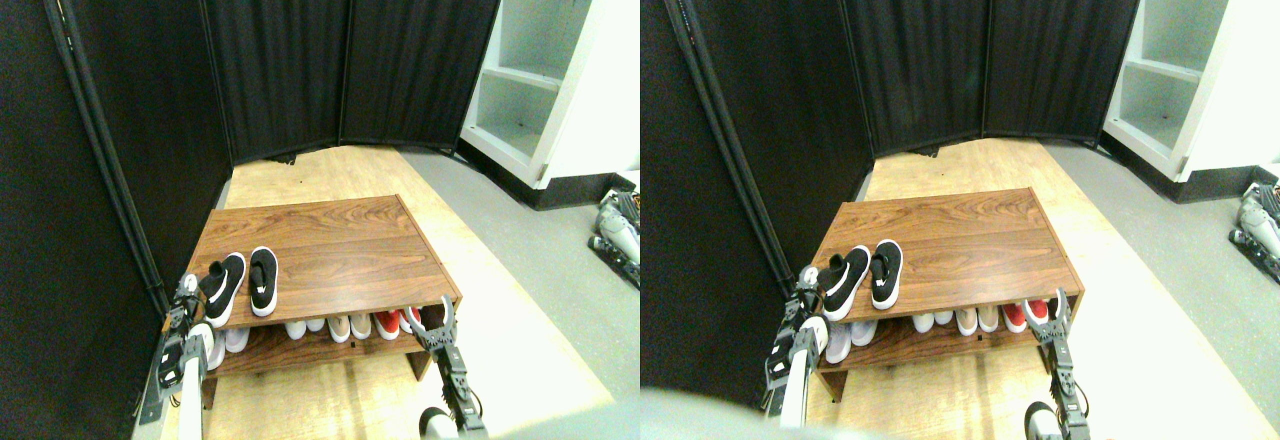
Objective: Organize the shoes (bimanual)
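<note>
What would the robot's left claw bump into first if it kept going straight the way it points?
Probably the nearer black shoe. The left gripper sits just beside its toe end at the shelf top's left edge, pointing up and inward. Depth is unclear, so it might pass alongside.

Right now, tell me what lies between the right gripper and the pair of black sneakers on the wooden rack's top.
In the stereo pair view, only bare wood-grain top separates the right gripper from the black white-soled sneakers; nothing stands there.

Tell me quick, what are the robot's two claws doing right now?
Left gripper: beside the black shoes on the rack top, cannot tell if open or shut.
Right gripper: open, holding nothing.
</note>
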### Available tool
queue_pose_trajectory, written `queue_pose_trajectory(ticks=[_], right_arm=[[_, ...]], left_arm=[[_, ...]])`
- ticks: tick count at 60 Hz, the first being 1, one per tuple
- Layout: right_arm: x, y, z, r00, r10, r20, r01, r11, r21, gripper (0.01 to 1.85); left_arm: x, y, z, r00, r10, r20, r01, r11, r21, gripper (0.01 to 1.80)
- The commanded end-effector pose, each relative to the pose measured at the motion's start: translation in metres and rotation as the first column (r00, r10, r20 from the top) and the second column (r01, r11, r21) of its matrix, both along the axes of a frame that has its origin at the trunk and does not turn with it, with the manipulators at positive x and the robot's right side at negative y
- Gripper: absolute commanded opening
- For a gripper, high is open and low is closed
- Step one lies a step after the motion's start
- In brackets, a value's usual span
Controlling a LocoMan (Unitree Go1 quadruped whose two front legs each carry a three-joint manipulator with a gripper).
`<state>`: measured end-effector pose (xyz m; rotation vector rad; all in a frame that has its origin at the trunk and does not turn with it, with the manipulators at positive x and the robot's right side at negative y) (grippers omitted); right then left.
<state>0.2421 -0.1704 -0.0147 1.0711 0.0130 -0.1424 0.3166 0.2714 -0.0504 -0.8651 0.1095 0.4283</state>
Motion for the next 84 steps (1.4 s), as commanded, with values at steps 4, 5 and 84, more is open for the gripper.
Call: queue_pose_trajectory(ticks=[4,5,84], right_arm=[[0.002,-0.001,0.012,0.998,-0.004,0.059,0.004,1.000,-0.004,0.57],[0.002,-0.002,0.012,0.998,-0.003,0.064,0.003,1.000,-0.001,0.56],[0.011,0.004,0.009,0.998,-0.005,0.055,0.007,0.999,-0.045,0.59]], left_arm=[[0.009,-0.019,0.001,0.999,0.025,0.020,-0.024,0.998,-0.059,0.01],[0.010,-0.022,0.000,0.999,0.024,0.020,-0.023,0.998,-0.061,0.01],[-0.118,-0.067,0.038,0.973,0.118,0.199,-0.050,0.948,-0.315,0.01]])
